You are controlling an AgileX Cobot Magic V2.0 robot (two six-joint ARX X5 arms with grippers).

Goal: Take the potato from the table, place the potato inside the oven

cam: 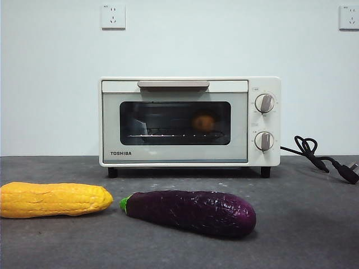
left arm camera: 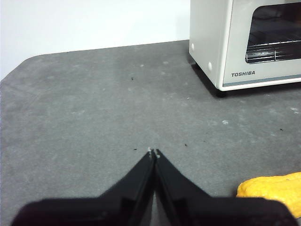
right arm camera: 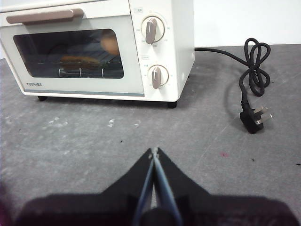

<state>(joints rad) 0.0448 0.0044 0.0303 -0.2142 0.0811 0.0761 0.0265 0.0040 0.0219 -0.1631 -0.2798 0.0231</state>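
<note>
The orange-brown potato (cam: pixel 204 122) lies on the wire rack inside the cream-white oven (cam: pixel 189 121), dimly visible through the glass of the closed door. The right wrist view also catches the potato (right arm camera: pixel 110 44) behind the window. My left gripper (left arm camera: pixel 154 152) is shut with nothing in it, low over the dark grey table (left arm camera: pixel 94 108), to the left of the oven (left arm camera: pixel 244 42). My right gripper (right arm camera: pixel 154 151) is shut and holds nothing, in front of the oven's (right arm camera: pixel 94 47) knob side. Neither gripper shows in the front view.
A yellow corn cob (cam: pixel 53 199) lies at the front left, its tip also in the left wrist view (left arm camera: pixel 273 189). A purple eggplant (cam: pixel 190 212) lies in front of the oven. A black cord with plug (right arm camera: pixel 254 80) trails right of the oven.
</note>
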